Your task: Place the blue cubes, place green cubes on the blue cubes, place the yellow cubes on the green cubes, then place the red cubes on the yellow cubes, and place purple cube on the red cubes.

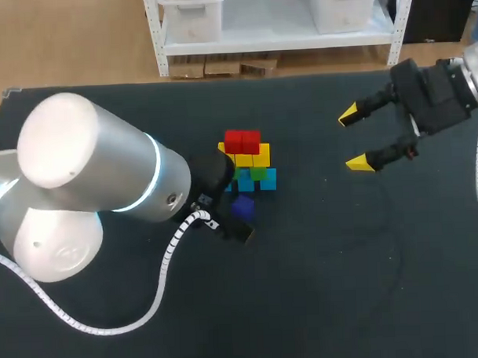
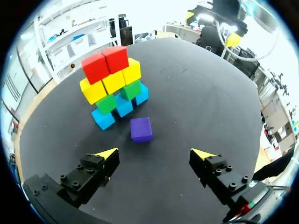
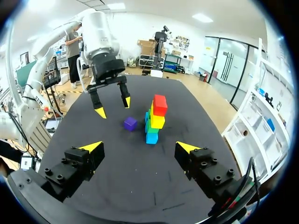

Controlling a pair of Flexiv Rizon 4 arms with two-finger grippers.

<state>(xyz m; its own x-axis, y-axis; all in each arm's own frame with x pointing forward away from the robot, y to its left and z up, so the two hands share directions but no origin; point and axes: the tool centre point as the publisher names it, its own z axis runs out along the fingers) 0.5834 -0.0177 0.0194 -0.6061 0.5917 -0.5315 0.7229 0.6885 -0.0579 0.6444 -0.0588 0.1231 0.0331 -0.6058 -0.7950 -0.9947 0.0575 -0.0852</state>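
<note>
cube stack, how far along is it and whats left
Done: blue cubes at the bottom, green cubes on them, yellow cubes above, red cubes on top. In hand: nothing; the left gripper is open, with the purple cube lying on the table ahead of it, beside the blue cubes. The right gripper is open too. Left: set the purple cube on the red cubes.
</note>
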